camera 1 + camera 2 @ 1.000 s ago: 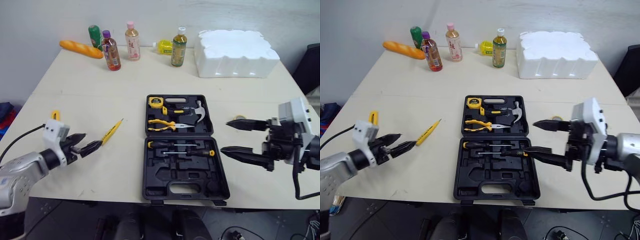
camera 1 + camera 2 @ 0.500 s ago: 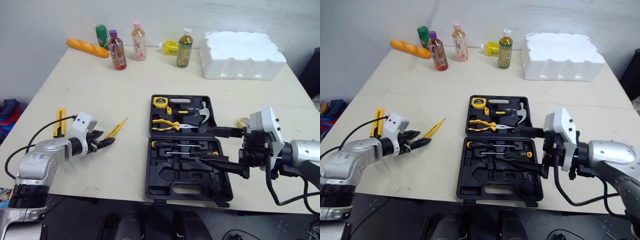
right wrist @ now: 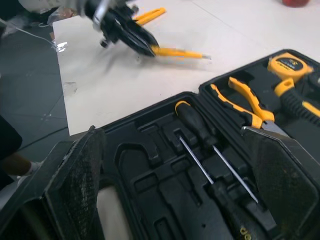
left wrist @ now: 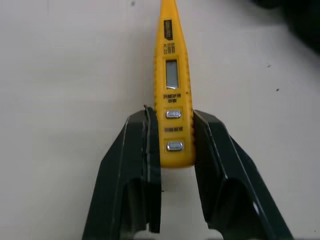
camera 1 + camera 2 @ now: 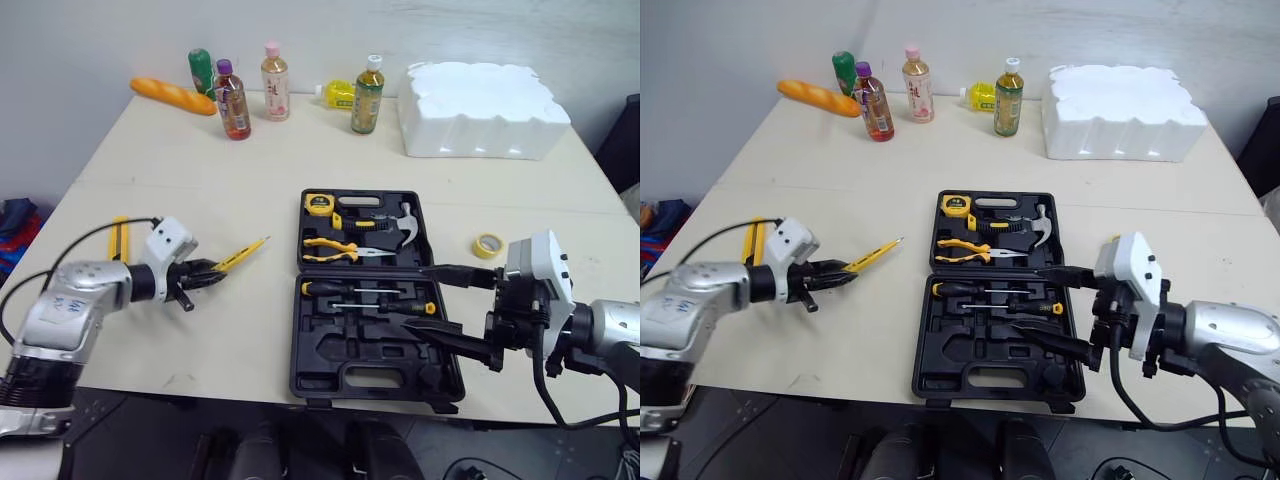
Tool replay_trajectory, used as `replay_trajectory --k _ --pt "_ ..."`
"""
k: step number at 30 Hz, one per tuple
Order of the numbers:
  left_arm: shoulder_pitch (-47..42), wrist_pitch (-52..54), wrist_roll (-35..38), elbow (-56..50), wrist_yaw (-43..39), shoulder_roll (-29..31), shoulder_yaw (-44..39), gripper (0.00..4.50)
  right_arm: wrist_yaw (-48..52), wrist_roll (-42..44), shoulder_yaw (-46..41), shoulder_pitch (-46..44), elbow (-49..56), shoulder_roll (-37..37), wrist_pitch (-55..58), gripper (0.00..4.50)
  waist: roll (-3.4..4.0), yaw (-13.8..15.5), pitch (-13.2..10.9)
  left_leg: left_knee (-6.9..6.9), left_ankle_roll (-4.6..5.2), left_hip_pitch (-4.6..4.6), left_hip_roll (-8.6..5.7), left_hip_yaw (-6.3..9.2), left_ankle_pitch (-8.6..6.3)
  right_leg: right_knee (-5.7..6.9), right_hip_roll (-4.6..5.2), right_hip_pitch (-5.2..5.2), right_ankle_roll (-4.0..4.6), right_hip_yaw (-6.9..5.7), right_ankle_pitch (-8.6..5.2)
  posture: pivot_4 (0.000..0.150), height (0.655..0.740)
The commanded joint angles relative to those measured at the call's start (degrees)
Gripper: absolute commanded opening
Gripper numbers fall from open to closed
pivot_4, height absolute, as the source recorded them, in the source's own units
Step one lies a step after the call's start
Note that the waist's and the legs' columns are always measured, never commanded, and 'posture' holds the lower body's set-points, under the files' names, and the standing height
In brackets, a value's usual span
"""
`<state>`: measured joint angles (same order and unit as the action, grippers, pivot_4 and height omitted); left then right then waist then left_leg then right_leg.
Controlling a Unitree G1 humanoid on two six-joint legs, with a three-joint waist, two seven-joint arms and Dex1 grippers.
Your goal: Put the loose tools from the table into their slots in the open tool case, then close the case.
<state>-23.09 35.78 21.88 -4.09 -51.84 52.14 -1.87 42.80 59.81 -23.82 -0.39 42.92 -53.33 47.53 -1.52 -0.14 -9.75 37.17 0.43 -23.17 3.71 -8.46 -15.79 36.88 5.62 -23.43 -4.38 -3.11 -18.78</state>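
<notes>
The black tool case (image 5: 330, 358) lies open at the table's front centre. It holds a tape measure (image 5: 318, 204), pliers (image 5: 330, 247), a hammer (image 5: 396, 224) and two screwdrivers (image 5: 350, 291). A yellow tester pen (image 5: 242, 253) is held in my left gripper, left of the case. My left gripper (image 5: 212, 270) is shut on the pen's near end, one finger (image 4: 150, 150) pressed to each side. My right gripper (image 5: 418, 298) stands open over the case's right part, holding nothing. A yellow tape roll (image 5: 487, 245) lies right of the case. A yellow utility knife (image 5: 119, 238) lies at the far left.
Several bottles (image 5: 272, 82) and a bread loaf (image 5: 172, 96) stand along the table's far edge. A white foam block (image 5: 482, 108) sits at the back right. A cable runs from my left arm past the knife.
My left gripper has reached the tester pen and shut on its near end. My right gripper, still open, has moved left over the case's right part. The camera has shifted.
</notes>
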Motion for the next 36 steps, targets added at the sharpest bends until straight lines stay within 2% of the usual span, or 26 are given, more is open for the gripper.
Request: replay_trajectory --k 1,3,5,7,11,14,19,25,34,36 --pt "-3.7 -1.6 6.0 -10.0 -11.3 3.1 0.4 0.54 1.4 2.3 -6.7 4.4 2.5 -1.4 0.3 4.5 -0.01 0.3 0.0 -0.01 0.0 -0.03 0.0 0.0 0.0 -0.02 0.0 -0.01 0.0 0.0 0.0 0.15 0.7355" --pt "-5.4 -1.1 6.4 -13.1 -14.3 3.1 3.7 0.54 2.6 2.1 -9.1 7.8 2.6 -1.9 0.4 4.5 0.01 0.3 0.0 -0.01 -0.03 -0.04 -0.01 0.02 0.01 -0.11 0.0 0.05 0.0 -0.04 0.0 0.15 0.7355" --pt "-7.8 -0.4 1.9 -14.8 -15.1 2.5 10.9 0.54 4.4 -0.8 -10.4 12.1 3.0 -2.1 -0.2 4.5 0.02 0.3 0.0 0.02 -0.01 -0.01 -0.07 -0.01 0.01 -0.12 -0.01 0.1 -0.02 -0.01 0.01 0.15 0.7355" --pt "-8.7 -1.4 -1.4 -15.2 -14.6 1.1 15.1 0.54 5.0 -2.4 -10.8 14.7 3.5 -2.1 -1.1 4.5 0.02 0.3 0.0 0.03 0.06 0.05 -0.09 0.0 -0.02 -0.2 -0.11 0.19 -0.09 0.0 0.05 0.15 0.7355" --pt "-10.5 -0.7 -3.2 -15.2 -14.6 -2.7 20.0 0.54 4.1 -2.7 -11.0 17.2 4.6 -0.9 -2.0 4.5 -0.08 -0.1 0.0 0.05 0.08 0.04 -0.01 -0.03 0.0 -0.2 -0.35 0.14 -0.17 0.1 0.09 0.15 0.7355" --pt "-13.4 -0.8 -8.3 -12.1 -11.9 -6.7 24.8 0.54 3.0 -3.4 -10.5 19.4 6.1 0.6 -2.5 4.5 -0.08 0.1 0.0 0.04 0.01 0.02 0.02 0.03 0.04 -0.2 -0.78 0.11 -0.16 0.18 0.09 0.15 0.7355" --pt "-15.4 2.8 -12.0 -11.3 -11.0 -7.9 27.7 0.54 1.5 -3.4 -11.4 21.4 7.8 0.9 -2.3 4.5 -0.08 0.2 0.0 0.14 0.0 -0.01 0.08 0.06 0.04 -0.18 -0.92 0.11 -0.17 0.31 0.09 0.15 0.7355" --pt "-16.1 1.7 -14.5 -9.5 -11.6 -9.9 29.6 0.54 0.7 -3.5 -11.7 22.3 8.0 0.9 -2.9 4.5 -0.08 0.1 0.0 0.13 -0.02 0.01 0.11 0.06 0.06 -0.11 -0.96 0.11 -0.13 0.31 0.07 0.15 0.7355" --pt "-16.1 5.8 -14.1 -8.8 -10.7 -13.8 29.5 0.54 0.0 -3.4 -11.5 22.6 8.2 1.1 -3.2 4.5 -0.08 0.5 0.0 0.22 -0.01 0.0 0.09 0.07 0.05 -0.08 -0.92 0.14 -0.13 0.31 0.07 0.15 0.7355" --pt "-16.2 6.1 -14.2 -8.8 -10.8 -14.1 29.3 1.57 0.0 -3.4 -11.5 22.7 8.1 0.9 -3.3 4.5 -0.08 0.7 0.0 0.28 0.0 0.0 0.09 0.08 0.05 -0.08 -0.91 0.16 -0.14 0.31 0.07 0.15 0.7355"
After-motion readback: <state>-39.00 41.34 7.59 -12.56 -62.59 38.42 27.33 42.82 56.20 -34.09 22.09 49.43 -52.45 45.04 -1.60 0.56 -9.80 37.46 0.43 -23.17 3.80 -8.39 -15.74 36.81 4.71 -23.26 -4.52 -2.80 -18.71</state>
